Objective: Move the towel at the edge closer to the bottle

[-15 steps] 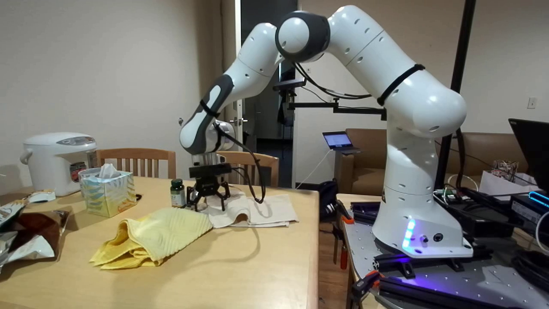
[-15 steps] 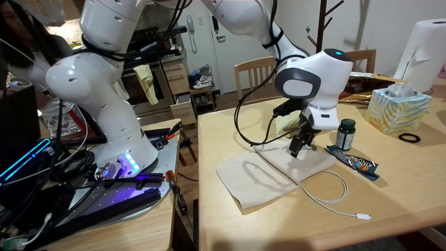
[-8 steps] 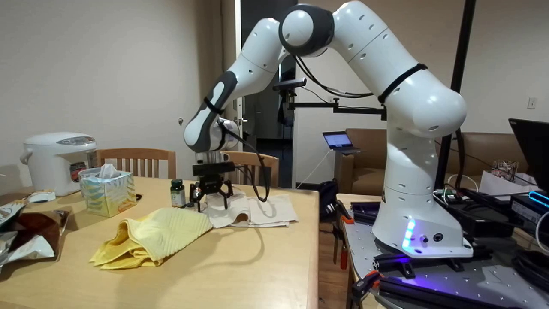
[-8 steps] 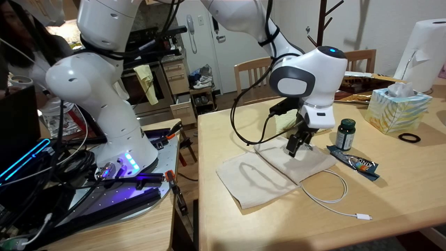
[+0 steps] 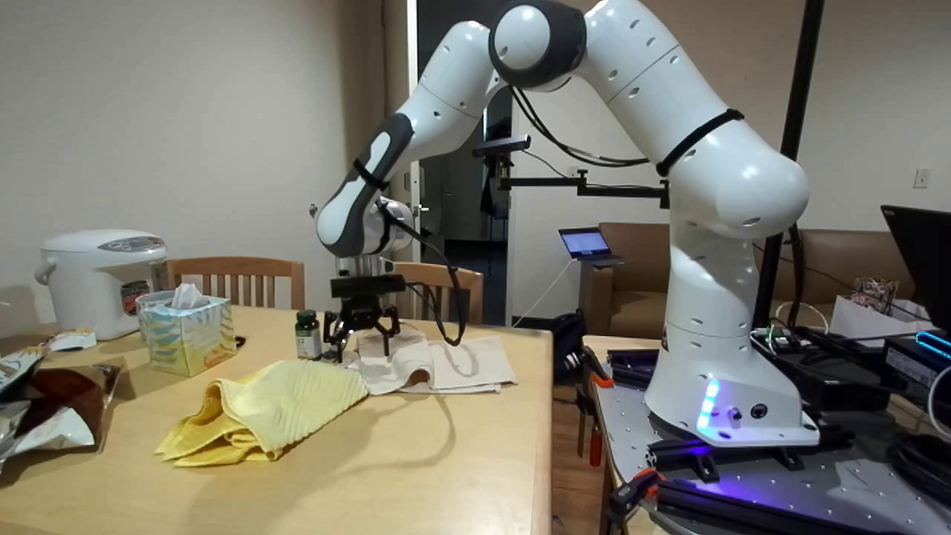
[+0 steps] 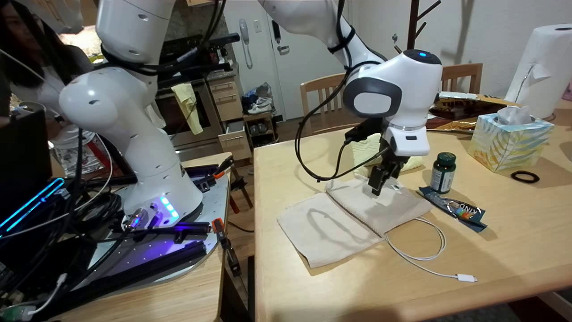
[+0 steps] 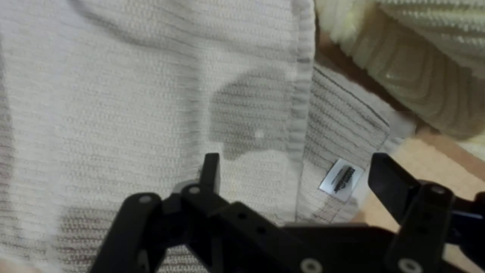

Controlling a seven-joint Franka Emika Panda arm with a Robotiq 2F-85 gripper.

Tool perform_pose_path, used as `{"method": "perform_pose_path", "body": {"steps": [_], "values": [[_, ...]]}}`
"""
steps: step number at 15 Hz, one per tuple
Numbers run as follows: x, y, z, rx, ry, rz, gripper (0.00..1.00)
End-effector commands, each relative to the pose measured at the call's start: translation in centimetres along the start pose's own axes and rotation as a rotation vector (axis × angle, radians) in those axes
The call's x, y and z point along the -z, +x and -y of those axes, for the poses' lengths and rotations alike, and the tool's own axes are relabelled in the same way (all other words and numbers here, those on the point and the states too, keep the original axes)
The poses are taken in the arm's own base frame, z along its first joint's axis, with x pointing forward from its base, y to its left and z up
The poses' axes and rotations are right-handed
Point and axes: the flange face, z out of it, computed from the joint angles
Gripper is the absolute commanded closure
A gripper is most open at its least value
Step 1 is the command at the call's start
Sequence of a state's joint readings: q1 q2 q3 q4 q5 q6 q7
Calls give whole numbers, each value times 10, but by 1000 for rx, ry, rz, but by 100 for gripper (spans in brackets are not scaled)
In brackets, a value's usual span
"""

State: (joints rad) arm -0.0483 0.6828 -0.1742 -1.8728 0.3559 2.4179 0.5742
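A beige towel (image 5: 475, 360) lies folded near the table edge on the robot's side; it also shows in an exterior view (image 6: 330, 228) and fills much of the wrist view (image 7: 132, 113). A crumpled yellow towel (image 5: 297, 401) lies beside it, partly behind the gripper in an exterior view (image 6: 366, 150) and at the upper right in the wrist view (image 7: 409, 68). The dark green bottle (image 5: 307, 338) stands upright past the beige towel's far end, also in an exterior view (image 6: 443, 172). My gripper (image 5: 364, 352) is open and empty, just above the beige towel's far part, its fingers (image 7: 295, 156) spread over a white label.
A snack wrapper (image 6: 453, 208) lies by the bottle and a white cable (image 6: 440, 255) beside the beige towel. A tissue box (image 5: 189, 334), a black ring (image 6: 525, 176), snack bags (image 5: 63, 405) and a white water boiler (image 5: 104, 282) stand or lie farther along the table.
My gripper has risen slightly and shifted a little towards the robot's base, staying open. The towels and the bottle have not moved.
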Motion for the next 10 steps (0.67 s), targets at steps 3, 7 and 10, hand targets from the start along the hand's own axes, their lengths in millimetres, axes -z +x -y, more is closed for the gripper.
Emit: {"method": "perform_pose_path", "body": {"steps": [3,7,10], "values": [[-1,-7,-4,30,-7,9,0],[-4,-8,-6,26,-5,15,25],[-6,-9,-9,22,-9,18,40]]}}
